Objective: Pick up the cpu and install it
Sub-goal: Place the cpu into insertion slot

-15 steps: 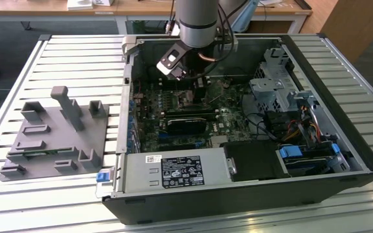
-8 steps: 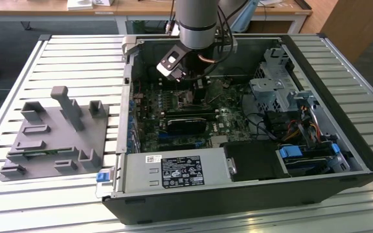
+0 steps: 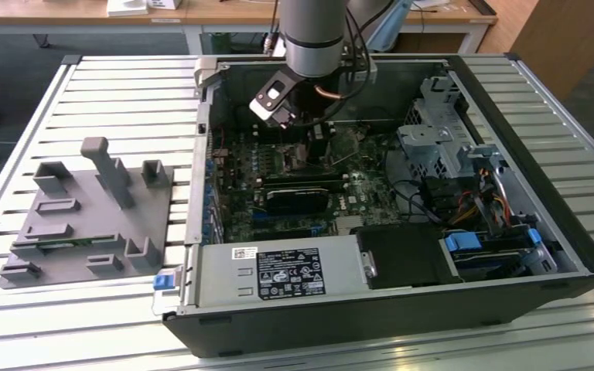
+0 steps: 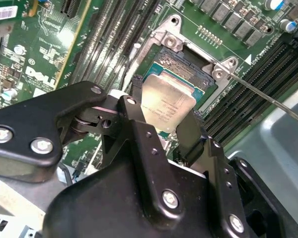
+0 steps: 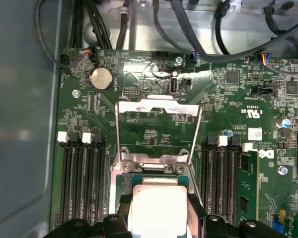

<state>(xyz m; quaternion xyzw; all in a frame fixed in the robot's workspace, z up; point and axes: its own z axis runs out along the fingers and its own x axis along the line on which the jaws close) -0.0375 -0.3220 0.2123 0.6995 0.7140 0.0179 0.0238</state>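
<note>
The hand (image 4: 162,114) grips the cpu (image 4: 171,100) by 2 opposite edges, low over the open socket (image 4: 186,62). Light, stiff and probably fragile underneath, the chip suits edge-only holding.

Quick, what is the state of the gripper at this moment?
Gripper: closed on the cpu, holding it by two opposite edges at the open socket.
</note>
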